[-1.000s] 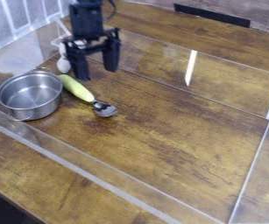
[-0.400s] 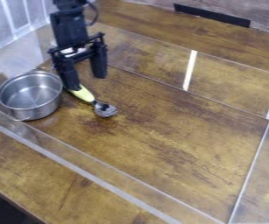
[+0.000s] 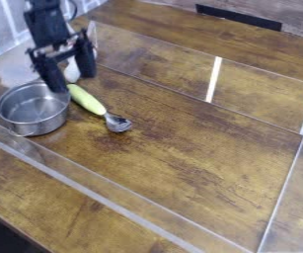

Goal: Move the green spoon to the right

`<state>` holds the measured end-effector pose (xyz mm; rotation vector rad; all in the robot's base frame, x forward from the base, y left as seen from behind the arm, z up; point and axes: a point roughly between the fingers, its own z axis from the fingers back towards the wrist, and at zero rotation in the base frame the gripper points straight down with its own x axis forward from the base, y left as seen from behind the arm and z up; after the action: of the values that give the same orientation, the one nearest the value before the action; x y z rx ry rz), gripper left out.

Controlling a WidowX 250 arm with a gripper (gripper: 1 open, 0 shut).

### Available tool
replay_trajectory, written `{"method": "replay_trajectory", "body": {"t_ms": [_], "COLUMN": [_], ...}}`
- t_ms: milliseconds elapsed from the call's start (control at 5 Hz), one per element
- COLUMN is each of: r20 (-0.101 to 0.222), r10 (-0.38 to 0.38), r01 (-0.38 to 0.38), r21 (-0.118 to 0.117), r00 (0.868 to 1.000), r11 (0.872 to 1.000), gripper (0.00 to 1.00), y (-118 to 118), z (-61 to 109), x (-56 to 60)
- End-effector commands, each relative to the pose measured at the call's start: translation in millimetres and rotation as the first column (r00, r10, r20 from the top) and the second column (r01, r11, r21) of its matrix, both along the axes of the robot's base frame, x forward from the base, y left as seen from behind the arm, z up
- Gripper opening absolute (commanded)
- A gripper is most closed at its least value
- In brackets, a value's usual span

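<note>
Pincer (image 3: 63,71) hanging released over wooden table (image 3: 193,128).
Just below it, green spoon (image 3: 96,107) is lying flat, shiny bowl outward; round steel pot (image 3: 33,107) is sitting beside.

The wooden worktop (image 3: 193,138) carries a steel pot (image 3: 33,108) at its left and, just beside it, the green spoon (image 3: 96,107) lying flat.

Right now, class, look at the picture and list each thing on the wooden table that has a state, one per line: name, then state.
Black robot gripper: open, holding nothing, above the pot's far rim.
Green-handled spoon with silver metal bowl: lying flat on the table, beside the pot, not gripped.
Round steel pot: upright, looks empty.
</note>
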<state>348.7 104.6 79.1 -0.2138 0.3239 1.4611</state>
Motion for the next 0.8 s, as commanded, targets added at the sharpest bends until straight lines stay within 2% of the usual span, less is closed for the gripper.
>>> {"method": "replay_trajectory", "body": {"t_ms": [0, 400, 600], "r20": [0.042, 0.033, 0.036], "r10": [-0.064, -0.061, -0.073], "r01": [0.064, 0.063, 0.076], "r21": [-0.010, -0.070, -0.101], "r00": [0.997, 0.998, 0.997], "r11": [0.998, 0.996, 0.992], "gripper": [1.00, 1.00, 1.00], "y": [3, 25, 36], "z": [8.9, -25.2, -26.5], "x": [10.7, 27.4, 36.3]}}
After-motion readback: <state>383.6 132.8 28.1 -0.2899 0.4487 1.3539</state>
